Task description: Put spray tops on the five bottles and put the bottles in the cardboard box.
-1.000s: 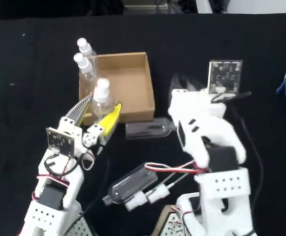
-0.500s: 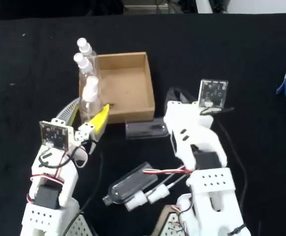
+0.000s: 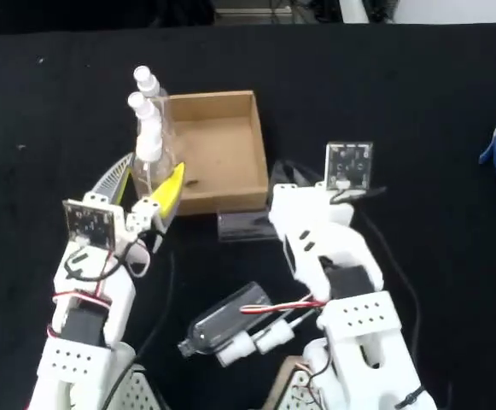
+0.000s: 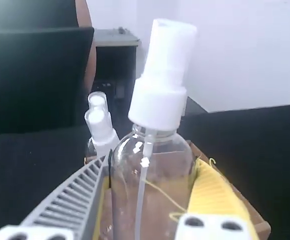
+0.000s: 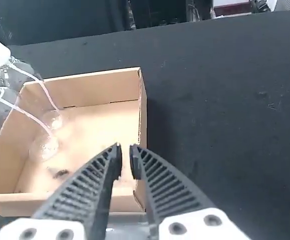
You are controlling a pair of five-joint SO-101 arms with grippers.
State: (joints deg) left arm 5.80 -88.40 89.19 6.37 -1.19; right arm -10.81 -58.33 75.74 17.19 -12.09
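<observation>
My left jaws are clamped on a clear bottle [image 4: 152, 170], the grey side and the yellow side pressed against its body. A white spray top [image 4: 162, 80] sits on its neck. I hold it upright at the near left corner of the cardboard box [image 3: 260, 154]; I cannot tell whether its base touches down. Just beyond it, two more bottles [image 3: 139, 104] with tops on stand along the box's left wall.

My right jaws are nearly together, with only a slit between the tips and nothing in them. They hang by the box's near right corner. Just outside the near wall an uncapped bottle [image 3: 243, 225] lies on its side on the black counter [image 3: 384, 68]. Nearer my bases another bottle [image 3: 226, 318] lies flat, with loose white spray tops [image 3: 239, 347] just beside it.
</observation>
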